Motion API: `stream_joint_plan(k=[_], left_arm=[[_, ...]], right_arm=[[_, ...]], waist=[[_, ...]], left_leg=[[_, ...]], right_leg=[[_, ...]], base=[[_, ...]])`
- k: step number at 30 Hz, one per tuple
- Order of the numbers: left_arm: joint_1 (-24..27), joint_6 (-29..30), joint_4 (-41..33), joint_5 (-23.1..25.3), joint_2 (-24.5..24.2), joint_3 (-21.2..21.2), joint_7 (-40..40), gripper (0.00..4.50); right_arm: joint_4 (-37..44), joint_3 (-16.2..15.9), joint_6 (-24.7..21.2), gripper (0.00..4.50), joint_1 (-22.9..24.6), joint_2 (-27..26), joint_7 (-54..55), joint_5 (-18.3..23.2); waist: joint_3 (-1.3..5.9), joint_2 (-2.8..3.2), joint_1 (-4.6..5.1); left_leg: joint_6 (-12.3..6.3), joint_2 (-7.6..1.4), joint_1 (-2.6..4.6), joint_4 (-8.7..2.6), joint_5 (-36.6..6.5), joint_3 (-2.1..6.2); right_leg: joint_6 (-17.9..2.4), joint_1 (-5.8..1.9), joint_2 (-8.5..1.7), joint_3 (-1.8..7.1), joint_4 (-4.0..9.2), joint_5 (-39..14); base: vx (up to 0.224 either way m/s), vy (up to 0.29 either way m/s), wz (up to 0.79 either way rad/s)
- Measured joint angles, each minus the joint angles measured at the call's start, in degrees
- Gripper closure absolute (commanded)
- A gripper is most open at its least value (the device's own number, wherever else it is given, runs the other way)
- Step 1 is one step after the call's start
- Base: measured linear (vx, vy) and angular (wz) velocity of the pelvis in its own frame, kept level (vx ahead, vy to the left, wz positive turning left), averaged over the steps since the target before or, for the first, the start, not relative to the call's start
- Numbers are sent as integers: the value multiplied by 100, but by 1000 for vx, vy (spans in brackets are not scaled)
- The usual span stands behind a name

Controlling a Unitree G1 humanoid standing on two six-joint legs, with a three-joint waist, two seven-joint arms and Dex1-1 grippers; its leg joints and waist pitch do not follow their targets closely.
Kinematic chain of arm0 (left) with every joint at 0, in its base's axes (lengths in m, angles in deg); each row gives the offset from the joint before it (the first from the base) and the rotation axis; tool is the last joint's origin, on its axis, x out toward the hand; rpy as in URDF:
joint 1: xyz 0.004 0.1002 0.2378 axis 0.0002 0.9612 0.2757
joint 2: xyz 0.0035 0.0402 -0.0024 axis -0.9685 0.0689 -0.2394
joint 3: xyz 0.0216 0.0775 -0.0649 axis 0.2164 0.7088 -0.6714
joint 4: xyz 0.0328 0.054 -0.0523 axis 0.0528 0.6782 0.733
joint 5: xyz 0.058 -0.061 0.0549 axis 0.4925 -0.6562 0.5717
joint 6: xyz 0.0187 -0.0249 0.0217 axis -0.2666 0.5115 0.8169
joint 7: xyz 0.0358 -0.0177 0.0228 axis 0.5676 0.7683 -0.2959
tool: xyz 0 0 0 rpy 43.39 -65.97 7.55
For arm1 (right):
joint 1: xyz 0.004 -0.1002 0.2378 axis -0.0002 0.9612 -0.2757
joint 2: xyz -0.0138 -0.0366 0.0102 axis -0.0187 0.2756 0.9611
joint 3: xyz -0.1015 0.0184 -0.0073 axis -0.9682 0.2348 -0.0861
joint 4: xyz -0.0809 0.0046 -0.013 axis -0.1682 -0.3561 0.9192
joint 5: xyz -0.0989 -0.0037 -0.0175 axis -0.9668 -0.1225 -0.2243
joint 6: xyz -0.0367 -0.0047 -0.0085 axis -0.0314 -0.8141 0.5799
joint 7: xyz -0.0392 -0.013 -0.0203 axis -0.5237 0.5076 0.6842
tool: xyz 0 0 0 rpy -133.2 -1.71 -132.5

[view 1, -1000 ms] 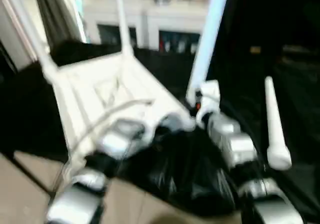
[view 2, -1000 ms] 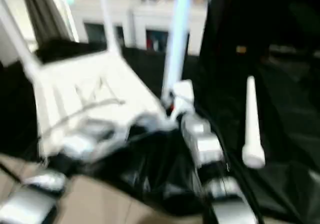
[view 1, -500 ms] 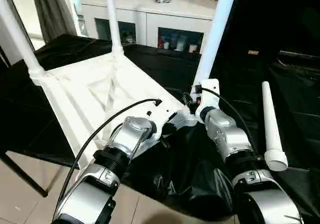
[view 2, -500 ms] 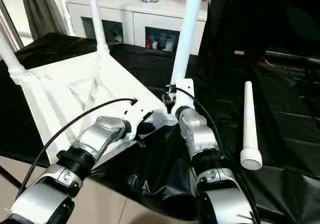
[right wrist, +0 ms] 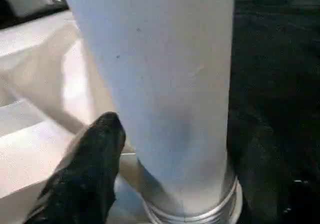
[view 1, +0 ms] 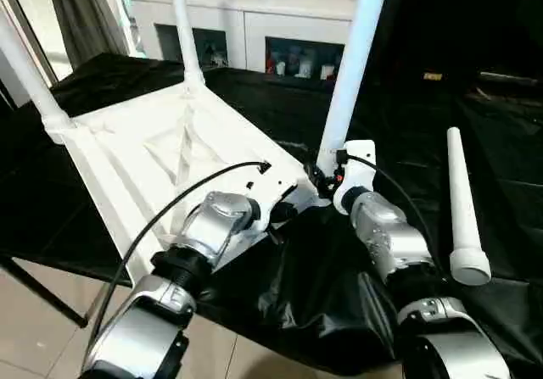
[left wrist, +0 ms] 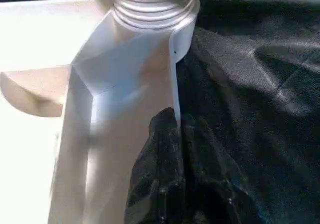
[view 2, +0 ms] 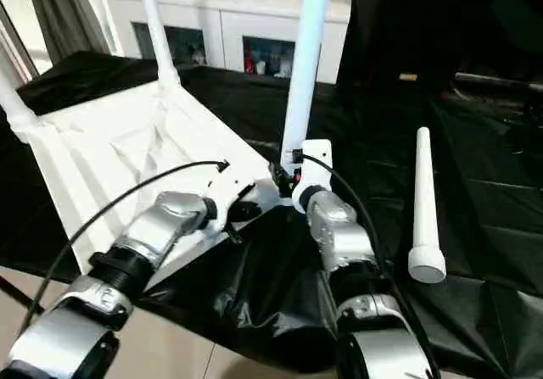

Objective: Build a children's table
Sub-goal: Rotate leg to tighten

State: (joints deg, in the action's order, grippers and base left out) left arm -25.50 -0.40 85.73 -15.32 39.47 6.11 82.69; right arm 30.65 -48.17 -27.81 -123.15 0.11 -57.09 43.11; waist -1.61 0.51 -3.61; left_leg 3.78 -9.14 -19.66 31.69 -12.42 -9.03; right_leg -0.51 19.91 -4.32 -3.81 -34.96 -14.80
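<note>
The near upright leg (view 1: 349, 65) stands in its corner socket between the right gripper (right wrist: 165, 159)'s spread fingers (right wrist: 95, 149), while the left gripper (left wrist: 172, 134), fingers closed, presses the upturned tabletop (view 1: 161, 154) rim on the bench (view 1: 475, 99).

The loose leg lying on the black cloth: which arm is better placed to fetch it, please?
Probably the right: the loose leg lies on that side, beside the right gripper. The left gripper is shut against the tabletop.

Head pair: look down over both forearms.
Wrist pair: close, sharing the leg (right wrist: 165, 83) beside the right gripper (right wrist: 170, 174).
</note>
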Motion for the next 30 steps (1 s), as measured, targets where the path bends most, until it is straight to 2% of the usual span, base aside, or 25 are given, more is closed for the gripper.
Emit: stream_joint_plan(k=[1,3,7,12,15,19,28,30], left_arm=[[11,-17,-41,1,-39,14,28,450],[82,-114,-167,2,-154,28,142,450],[127,-232,-297,14,-342,79,352,450],[450,-587,-833,-84,-990,206,1240,450],[677,-797,-1137,-233,-1312,221,1814,450],[869,-906,-1423,-384,-1739,251,2409,450],[1011,-937,-1634,-493,-2006,315,2909,450],[1011,-937,-1634,-504,-2008,320,2923,450]], right_arm=[[82,-14,-13,93,47,49,-106,15],[278,-88,-111,63,113,176,-413,43],[664,-259,-280,34,309,358,-864,61],[1585,-934,-385,14,822,1100,-1950,-46],[1838,-1199,-388,14,1042,1443,-2528,-85],[2296,-1358,-496,14,1288,1799,-3291,61],[2415,-1565,-532,14,1329,1883,-3815,234],[2409,-1565,-535,31,1329,1857,-3817,240]], waist=[[-2,12,-3],[-17,33,1],[-22,34,7],[-31,37,4],[-35,42,-12],[-45,60,-62],[-48,60,-149],[-48,60,-149]], left_leg=[[2,-16,-13,0,43,-6],[-12,-37,-39,1,100,-20],[-37,-47,-47,2,111,-51],[-56,-53,-77,12,102,-60],[-69,-55,-101,31,95,-60],[-99,-63,-133,80,76,-65],[-114,-68,-139,133,67,-74],[-114,-68,-140,142,67,-74]], right_leg=[[-2,8,7,-9,-4,1],[-2,23,16,-18,-1,1],[-5,32,14,-14,8,-2],[-6,79,16,-14,9,-4],[-6,103,16,-16,-1,-4],[-6,113,15,-16,-4,-4],[-6,113,10,-11,-37,-3],[-6,113,9,-10,-42,-3]], base=[[0,0,0],[0,0,0],[0,0,0],[0,0,0],[0,0,0],[0,0,0],[0,0,0],[0,0,0]])
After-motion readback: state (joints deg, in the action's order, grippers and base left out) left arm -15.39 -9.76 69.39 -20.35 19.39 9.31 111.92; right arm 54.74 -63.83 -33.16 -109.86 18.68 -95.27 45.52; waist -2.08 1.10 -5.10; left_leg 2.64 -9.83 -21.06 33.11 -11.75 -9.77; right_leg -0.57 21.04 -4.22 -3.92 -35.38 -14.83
